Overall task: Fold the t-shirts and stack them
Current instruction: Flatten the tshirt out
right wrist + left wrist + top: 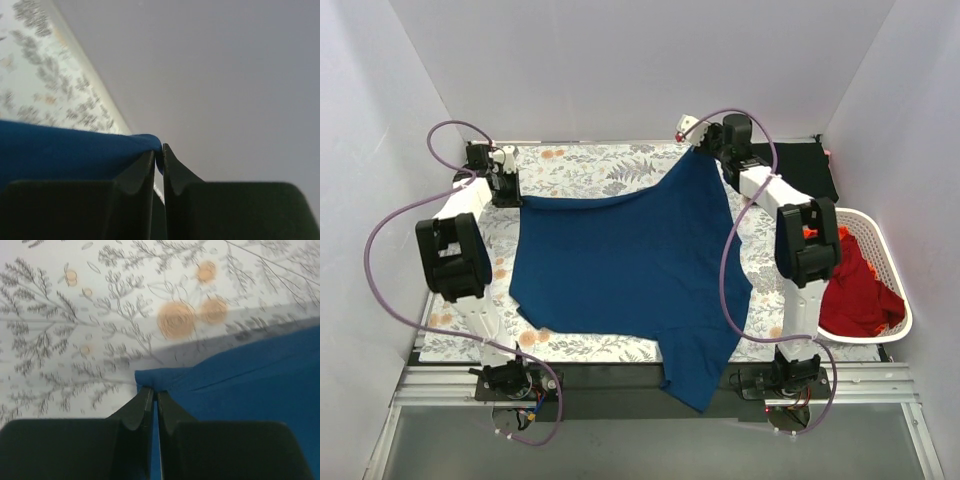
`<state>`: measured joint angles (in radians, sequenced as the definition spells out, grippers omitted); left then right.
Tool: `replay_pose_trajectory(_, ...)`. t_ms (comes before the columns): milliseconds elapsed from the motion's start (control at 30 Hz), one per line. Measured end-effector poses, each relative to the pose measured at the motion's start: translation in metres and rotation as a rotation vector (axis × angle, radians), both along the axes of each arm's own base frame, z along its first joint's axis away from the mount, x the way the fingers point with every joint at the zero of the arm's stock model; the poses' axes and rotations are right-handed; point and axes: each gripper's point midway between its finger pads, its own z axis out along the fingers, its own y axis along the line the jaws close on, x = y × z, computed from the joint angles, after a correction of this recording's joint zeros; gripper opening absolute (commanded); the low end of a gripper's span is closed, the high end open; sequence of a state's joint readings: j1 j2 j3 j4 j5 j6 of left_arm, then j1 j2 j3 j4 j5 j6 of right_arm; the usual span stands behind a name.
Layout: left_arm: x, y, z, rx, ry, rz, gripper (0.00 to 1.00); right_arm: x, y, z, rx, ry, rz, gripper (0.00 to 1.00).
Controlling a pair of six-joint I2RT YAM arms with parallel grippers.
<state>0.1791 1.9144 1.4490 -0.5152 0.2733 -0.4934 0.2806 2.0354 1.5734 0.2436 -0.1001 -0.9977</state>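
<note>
A navy blue t-shirt point(625, 265) lies spread across the floral table cover point(580, 170), one sleeve hanging over the near edge. My left gripper point(516, 198) is shut on its far left corner point(150, 377), low on the cover. My right gripper point(700, 148) is shut on its far right corner point(145, 142), lifted near the back wall. The shirt's edge sags between the two grippers. A black t-shirt point(802, 168) lies folded at the far right. Red t-shirts point(855, 290) with some orange cloth point(840, 233) fill the basket.
A white slotted basket point(890, 265) stands at the right edge of the table. Grey walls enclose the back and both sides. Purple cables loop beside each arm.
</note>
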Motion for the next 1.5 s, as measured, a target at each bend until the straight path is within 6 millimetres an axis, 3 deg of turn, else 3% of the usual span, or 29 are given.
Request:
replay_pose_trajectory(67, 0.021, 0.004, -0.015, -0.009, 0.02, 0.02, 0.11, 0.028, 0.012, 0.004, 0.005, -0.043, -0.026, 0.43)
replay_pose_trajectory(167, 0.05, 0.01, -0.03, -0.02, 0.033, 0.051, 0.4, 0.067, 0.027, 0.013, 0.001, -0.136, -0.093, 0.65)
replay_pose_trajectory(233, 0.064, 0.013, -0.032, -0.031, 0.036, 0.079, 0.64, 0.08, 0.029, 0.01, -0.018, -0.165, -0.136, 0.72)
replay_pose_trajectory(333, 0.071, 0.014, -0.026, -0.05, 0.037, 0.107, 0.65, 0.077, 0.027, -0.011, -0.069, -0.14, -0.183, 0.85)
replay_pose_trajectory(400, 0.067, 0.013, -0.019, -0.055, 0.04, 0.109, 0.65, 0.069, 0.02, -0.021, -0.097, -0.115, -0.206, 0.85)
replay_pose_trajectory(533, 0.045, 0.007, 0.005, -0.058, 0.033, 0.085, 0.64, 0.041, -0.006, -0.035, -0.136, -0.023, -0.257, 0.85)
replay_pose_trajectory(633, 0.018, -0.001, 0.028, -0.059, 0.025, 0.047, 0.59, 0.02, -0.022, -0.019, -0.12, 0.039, -0.284, 0.79)
replay_pose_trajectory(733, -0.002, -0.009, 0.045, -0.065, 0.012, 0.002, 0.48, -0.001, -0.03, 0.011, -0.066, 0.087, -0.286, 0.63)
replay_pose_trajectory(767, -0.006, -0.012, 0.046, -0.069, 0.01, -0.013, 0.47, -0.007, -0.03, 0.017, -0.045, 0.106, -0.28, 0.51)
replay_pose_trajectory(900, -0.012, -0.021, 0.033, -0.103, 0.051, -0.044, 0.45, -0.023, -0.018, 0.023, 0.021, 0.225, -0.23, 0.31)
replay_pose_trajectory(1000, -0.004, -0.027, 0.011, -0.125, 0.104, -0.059, 0.47, -0.027, -0.006, 0.004, 0.054, 0.338, -0.207, 0.26)
replay_pose_trajectory(1167, 0.021, -0.041, -0.024, -0.136, 0.165, -0.089, 0.36, -0.043, 0.004, -0.067, 0.056, 0.565, -0.203, 0.21)
replay_pose_trajectory(1300, 0.045, -0.047, -0.038, -0.136, 0.174, -0.096, 0.3, -0.06, 0.0, -0.114, 0.029, 0.7, -0.232, 0.21)
replay_pose_trajectory(1500, 0.08, -0.041, -0.05, -0.124, 0.152, -0.064, 0.31, -0.067, -0.011, -0.142, 0.01, 0.771, -0.276, 0.21)
